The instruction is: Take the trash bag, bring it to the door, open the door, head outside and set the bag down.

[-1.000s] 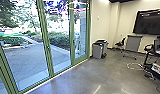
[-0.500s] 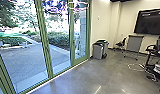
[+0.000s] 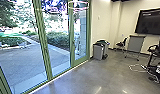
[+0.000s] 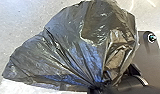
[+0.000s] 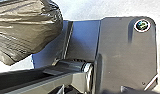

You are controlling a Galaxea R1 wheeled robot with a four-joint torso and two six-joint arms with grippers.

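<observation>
The dark trash bag [image 4: 78,42] hangs in the left wrist view, its plastic gathered into a tight neck at my left gripper [image 4: 97,87], which is shut on it. Part of the same bag [image 5: 26,27] shows in the right wrist view, beside the robot's own base plate. Green-framed glass doors [image 3: 81,60] stand along the left of the head view, and the panels in view look closed. Through the glass a paved yard [image 3: 23,60] with bushes can be seen.
Grey bins [image 3: 98,52] stand by the wall just right of the glass doors. Farther right are a chair [image 3: 121,44], a grey panel on a wheeled stand [image 3: 136,43], a wall screen [image 3: 151,21] and a desk with white cables [image 3: 137,67] on the floor near it.
The head view has shifted slightly: the nearer door frames now sit farther left, and the bins and the things at the right appear a little lower or farther right.
</observation>
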